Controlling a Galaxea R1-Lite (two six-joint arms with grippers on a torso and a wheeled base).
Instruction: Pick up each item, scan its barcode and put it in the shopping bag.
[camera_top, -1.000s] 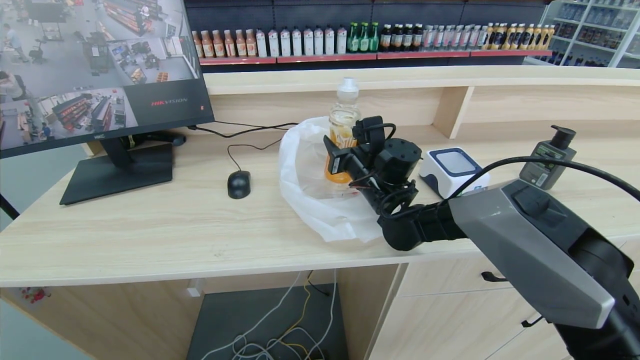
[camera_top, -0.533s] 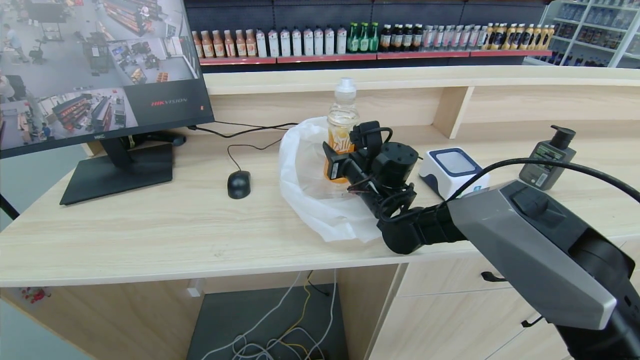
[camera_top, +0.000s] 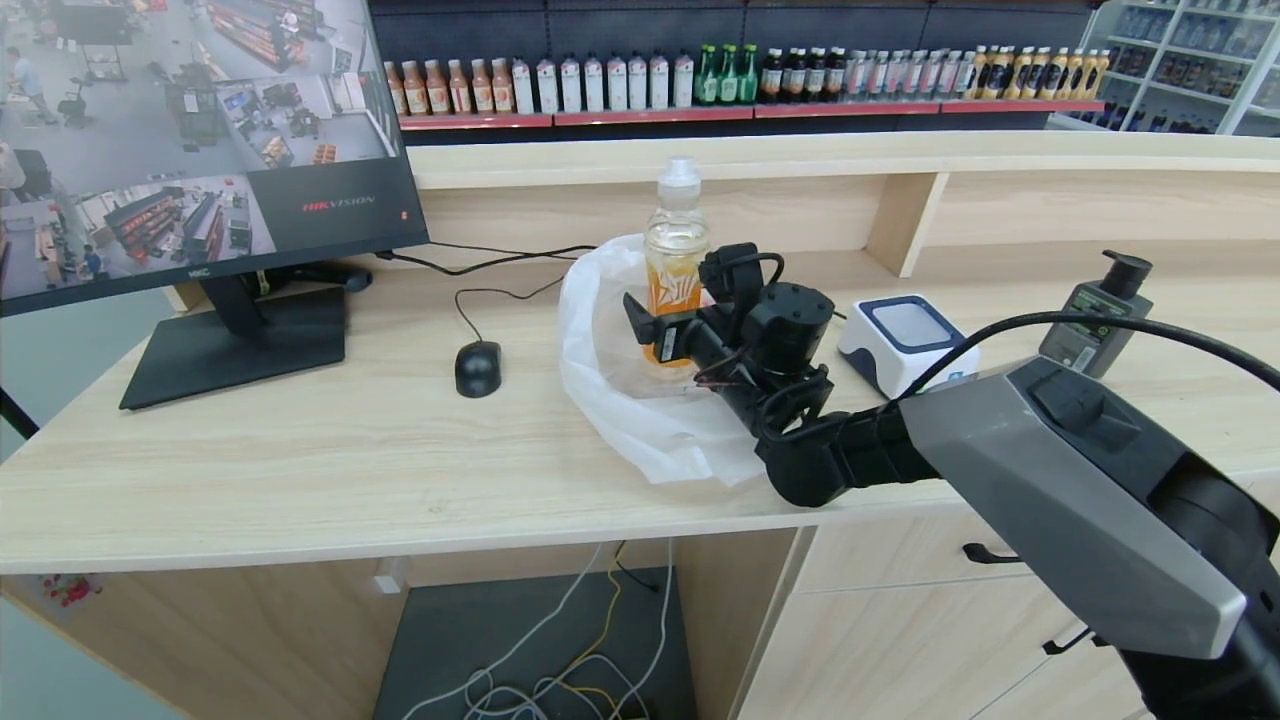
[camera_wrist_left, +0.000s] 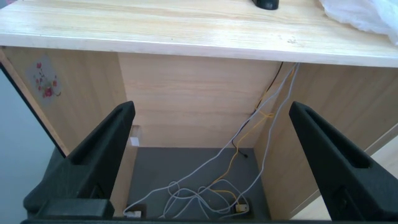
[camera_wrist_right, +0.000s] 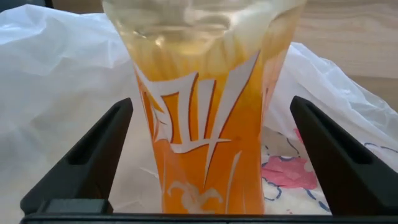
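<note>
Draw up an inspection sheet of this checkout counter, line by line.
Surface: wooden counter, level, no spills seen.
Job's things: bottle upright, with the white bag under and behind it; scanner beside the bag; pump bottle standing past the scanner.
Clutter: mouse and monitor at the counter's left.
Grippers: right tool open, one finger on each side of the bottle; left tool open, at about the counter's height.
Cables: mouse cable on the counter; loose cables under it.
Surroundings: shelves of drinks behind the counter.
</note>
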